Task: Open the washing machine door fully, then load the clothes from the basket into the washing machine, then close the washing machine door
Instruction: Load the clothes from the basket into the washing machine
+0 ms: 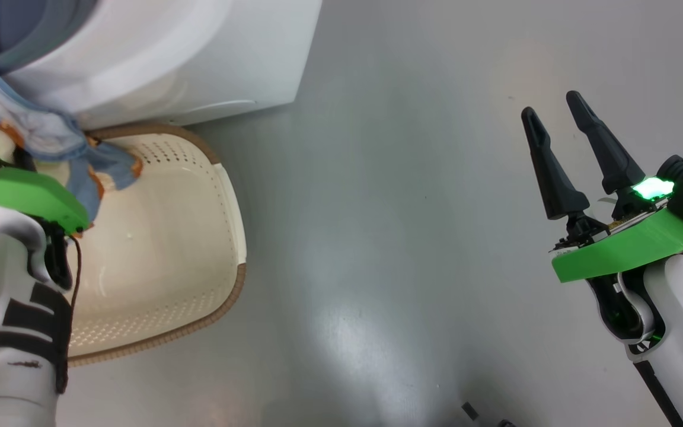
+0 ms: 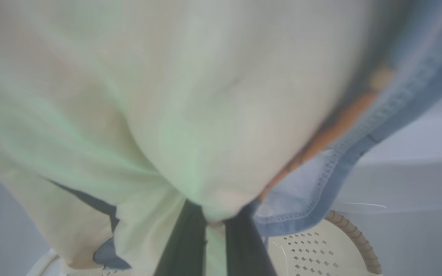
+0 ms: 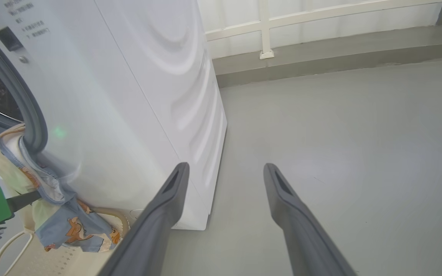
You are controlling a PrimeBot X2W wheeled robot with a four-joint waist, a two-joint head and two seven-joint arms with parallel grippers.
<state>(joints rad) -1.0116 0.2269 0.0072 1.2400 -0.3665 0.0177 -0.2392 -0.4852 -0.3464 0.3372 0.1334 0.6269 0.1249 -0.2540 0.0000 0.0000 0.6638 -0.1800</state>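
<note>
My left gripper (image 2: 215, 222) is shut on the clothes (image 2: 205, 96), a cream cloth with blue printed fabric. The bundle hangs at the lower lip of the washing machine (image 1: 169, 53) opening, draped over the grey gasket (image 3: 29, 111). Part of the blue fabric (image 3: 67, 226) dangles over the cream basket (image 1: 232, 296), which stands on the floor against the machine's front and holds nothing else that I can see. Far to the right, over bare floor, my right gripper (image 1: 550, 104) is open and holds nothing. The washing machine door is out of view.
Grey floor (image 1: 407, 207) spreads right of the machine and basket. A low ledge with a white railing (image 3: 267, 30) runs along the back wall. A small dark object (image 1: 469, 410) lies at the bottom edge of the head view.
</note>
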